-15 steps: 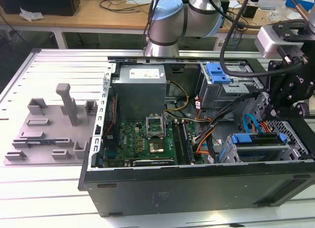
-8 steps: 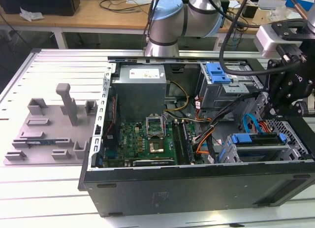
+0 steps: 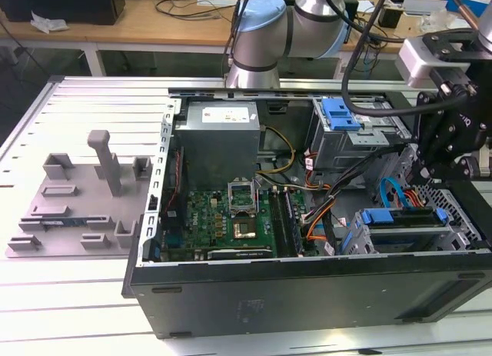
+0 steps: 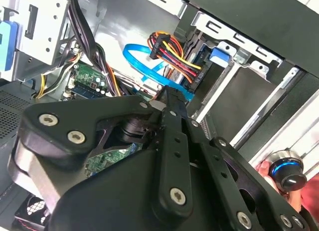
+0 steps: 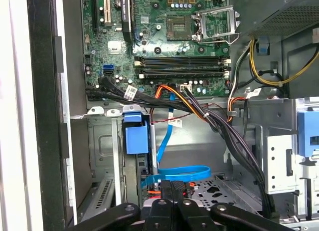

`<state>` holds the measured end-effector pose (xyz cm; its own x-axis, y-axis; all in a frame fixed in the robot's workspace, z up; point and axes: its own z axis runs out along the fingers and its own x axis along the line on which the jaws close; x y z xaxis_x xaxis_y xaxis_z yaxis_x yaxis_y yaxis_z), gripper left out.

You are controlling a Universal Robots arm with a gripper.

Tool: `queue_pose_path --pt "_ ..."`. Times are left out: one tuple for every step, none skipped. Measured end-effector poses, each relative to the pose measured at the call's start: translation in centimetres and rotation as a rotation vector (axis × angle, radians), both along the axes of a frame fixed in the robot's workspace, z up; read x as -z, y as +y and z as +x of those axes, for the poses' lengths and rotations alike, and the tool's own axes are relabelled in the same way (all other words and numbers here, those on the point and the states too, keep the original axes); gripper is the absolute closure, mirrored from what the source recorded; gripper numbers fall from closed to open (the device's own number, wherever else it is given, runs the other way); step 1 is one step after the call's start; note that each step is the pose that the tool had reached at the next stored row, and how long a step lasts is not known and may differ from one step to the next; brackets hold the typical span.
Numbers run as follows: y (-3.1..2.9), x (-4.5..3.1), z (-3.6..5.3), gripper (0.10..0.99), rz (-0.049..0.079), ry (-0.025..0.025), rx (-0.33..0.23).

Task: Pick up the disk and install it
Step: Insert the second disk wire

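Tool [image 5: 172, 203] closed, holding nothing, hovering just above the disk [image 3: 403, 225] seated in its bay, exterior view's right.

Access, open computer case [image 3: 307, 291]: the bare metal floor [image 5: 192, 153] between the drive cage [image 5: 107, 156] and the perforated bracket [image 5: 279, 166] is open. Obstructions there: looped blue flat cable [image 5: 174, 173], black wire bundle [image 5: 219, 126] crossing diagonally, orange-red power leads [image 4: 172, 54]. The gripper [image 5: 172, 188] hangs just above the blue cable, its fingers pressed together.
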<state>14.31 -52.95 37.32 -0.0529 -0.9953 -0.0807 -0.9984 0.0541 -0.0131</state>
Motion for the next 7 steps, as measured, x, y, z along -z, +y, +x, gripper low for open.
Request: queue_pose_path --pt "0.02 0.00 0.00 0.980 0.000 -0.0001 0.000" --pt "0.04 0.00 0.00 0.980 0.000 0.0000 0.000" --pt "0.06 0.00 0.00 0.980 0.000 -0.0001 0.000" --pt "0.08 0.00 0.00 0.980 0.000 0.0000 0.000" --pt "0.11 0.00 0.00 0.980 0.000 -0.0001 0.000" --pt "0.14 0.00 0.00 0.980 0.000 -0.0001 0.000" --pt "0.16 0.00 0.00 0.980 0.000 -0.0001 0.000"
